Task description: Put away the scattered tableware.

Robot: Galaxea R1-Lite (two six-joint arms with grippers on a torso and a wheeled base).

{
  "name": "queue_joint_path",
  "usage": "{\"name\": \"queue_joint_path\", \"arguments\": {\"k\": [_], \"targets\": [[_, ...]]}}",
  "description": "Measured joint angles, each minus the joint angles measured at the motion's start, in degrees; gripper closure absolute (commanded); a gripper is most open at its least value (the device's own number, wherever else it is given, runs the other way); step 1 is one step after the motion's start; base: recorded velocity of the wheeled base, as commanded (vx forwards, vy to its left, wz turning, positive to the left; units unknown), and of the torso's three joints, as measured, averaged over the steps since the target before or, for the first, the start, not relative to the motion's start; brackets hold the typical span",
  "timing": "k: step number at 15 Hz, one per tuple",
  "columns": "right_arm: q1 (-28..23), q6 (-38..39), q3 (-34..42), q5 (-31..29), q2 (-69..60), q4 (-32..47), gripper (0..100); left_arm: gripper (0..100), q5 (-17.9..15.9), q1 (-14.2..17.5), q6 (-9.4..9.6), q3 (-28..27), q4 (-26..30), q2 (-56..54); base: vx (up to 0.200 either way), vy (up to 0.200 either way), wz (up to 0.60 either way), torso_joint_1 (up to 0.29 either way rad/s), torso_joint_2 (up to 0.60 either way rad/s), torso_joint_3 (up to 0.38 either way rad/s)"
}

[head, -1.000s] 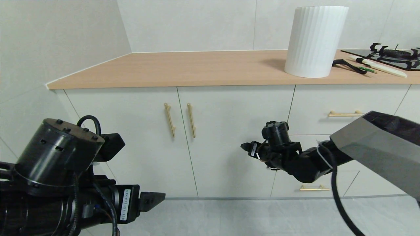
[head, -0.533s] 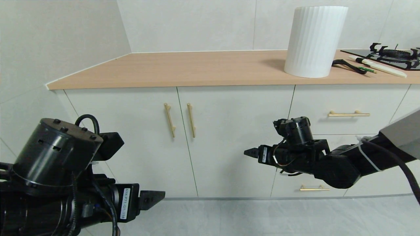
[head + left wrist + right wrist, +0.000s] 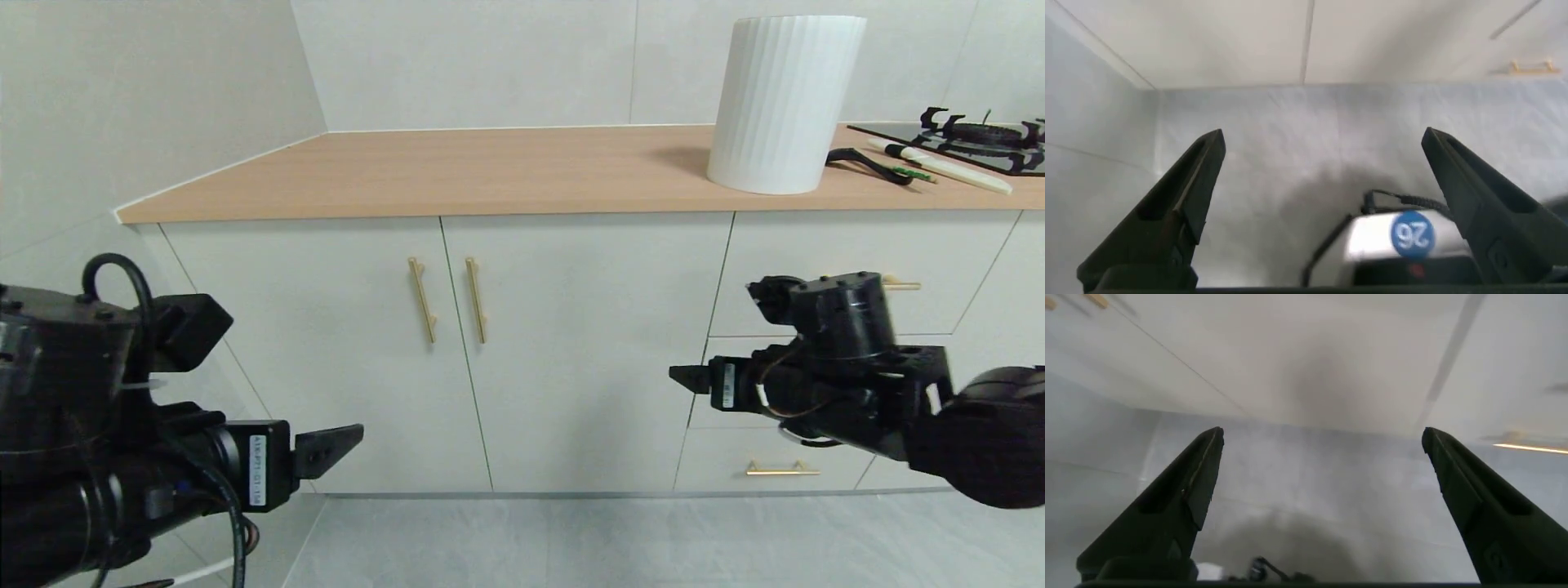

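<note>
Here, pale matte cabinet fronts (image 3: 571, 343) with slim brass bar handles (image 3: 475, 299) stand straight ahead of both claws, above a grey tiled floor (image 3: 571, 539). Over them runs a smooth wood-grain countertop (image 3: 449, 171), set against light wall tiles. A tall white ribbed cylinder (image 3: 780, 102) stands on it, up and beyond the right claw (image 3: 690, 378). A black gas hob (image 3: 980, 135) sits farther to that claw's right. The tableware lies between cylinder and hob, high above the right claw and well apart from it: a long cream utensil (image 3: 947, 167), a curved black handle (image 3: 869, 162) and a thin green piece (image 3: 914, 173). The left claw (image 3: 326, 445) hangs low, far from them. Both claws are spread wide, holding nothing.
</note>
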Motion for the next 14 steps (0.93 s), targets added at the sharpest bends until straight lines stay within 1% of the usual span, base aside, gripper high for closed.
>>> {"name": "queue_joint_path", "arguments": {"k": [2, 4, 5, 6, 7, 10, 11, 12, 14], "targets": [[-1.7, -1.0, 6.8, -2.0, -7.7, -0.1, 0, 0, 0.6, 0.6, 0.63, 2.5, -1.3, -4.2, 0.0, 0.0, 0.0, 0.0, 0.0, 0.0], [-5.0, -2.9, 12.1, -3.4, -15.4, -0.1, 0, 0, 1.3, 1.3, 1.1, 5.2, -1.7, -9.1, 0.0, 0.0, 0.0, 0.0, 0.0, 0.0], [-6.9, -4.8, 14.6, -3.8, -19.9, -0.1, 0, 0, 1.4, 1.9, 2.0, 7.1, -1.8, -12.4, 0.0, 0.0, 0.0, 0.0, 0.0, 0.0], [-8.7, -6.8, 16.7, -3.9, -24.6, -0.1, 0, 0, 1.4, 2.8, 3.69, 9.1, -1.8, -15.9, 0.0, 0.0, 0.0, 0.0, 0.0, 0.0], [-10.8, -9.2, 19.2, -4.0, -30.1, 0.2, 0, 0, 1.4, 3.9, 6.33, 11.4, -1.8, -20.2, 0.0, 0.0, 0.0, 0.0, 0.0, 0.0], [-17.2, -14.1, 25.6, -3.9, -46.1, 2.5, 0, 0, 1.4, 8.2, 15.34, 17.7, -1.7, -32.8, 0.0, 0.0, 0.0, 0.0, 0.0, 0.0], [-19.0, -15.2, 27.3, -3.8, -52.2, 4.6, 0, 0, 1.4, 10.1, 17.6, 19.6, -1.7, -37.3, 0.0, 0.0, 0.0, 0.0, 0.0, 0.0], [-20.2, -16.4, 28.5, -3.8, -58.1, 7.4, 0, 0, 1.4, 11.8, 18.86, 21.1, -1.5, -41.6, 0.0, 0.0, 0.0, 0.0, 0.0, 0.0], [-21.7, -19.4, 29.9, -3.8, -70.2, 13.5, 0, 0, 1.4, 15.6, 20.25, 23.4, -0.8, -49.7, 0.0, 0.0, 0.0, 0.0, 0.0, 0.0]]}}
